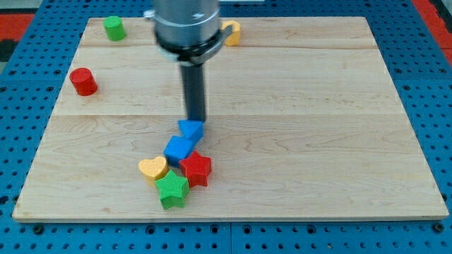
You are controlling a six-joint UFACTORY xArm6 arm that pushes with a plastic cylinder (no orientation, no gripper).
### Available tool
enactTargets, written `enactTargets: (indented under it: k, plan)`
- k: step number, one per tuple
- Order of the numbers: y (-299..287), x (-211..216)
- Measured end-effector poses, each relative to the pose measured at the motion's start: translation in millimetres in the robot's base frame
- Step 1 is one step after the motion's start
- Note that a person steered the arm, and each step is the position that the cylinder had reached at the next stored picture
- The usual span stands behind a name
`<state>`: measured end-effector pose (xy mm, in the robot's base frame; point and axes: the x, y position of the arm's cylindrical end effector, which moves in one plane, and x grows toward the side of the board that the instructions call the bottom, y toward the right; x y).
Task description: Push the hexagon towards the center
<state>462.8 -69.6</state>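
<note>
My tip (196,120) sits right at the top edge of a small blue block (191,130), no claw to open or close. The yellow hexagon waits near the far edge, untouched; next I'd swing round behind it

Wooden board (318,106) lay on blue pegboard (42,236). Near the view's bottom, yellow heart (152,168), green star (171,189) and red star (196,168) sat bunched close together. Yellow block (232,32) sat near the top edge, shape partly hidden.
</note>
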Motion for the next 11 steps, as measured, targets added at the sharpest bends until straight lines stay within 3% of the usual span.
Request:
enactTargets:
  k: [2,3,4,5,6,7,9,10,11]
  plan:
    - [-11.7,-6.3]
    - [7.7,-51.9]
    - [66.4,-111.3]
    - [118.9,-198.4]
    - [158.3,-253.7]
    - [84.4,-257.1]
    - [39.7,-196.3]
    - [1.1,-207.1]
    - [-8.0,-171.5]
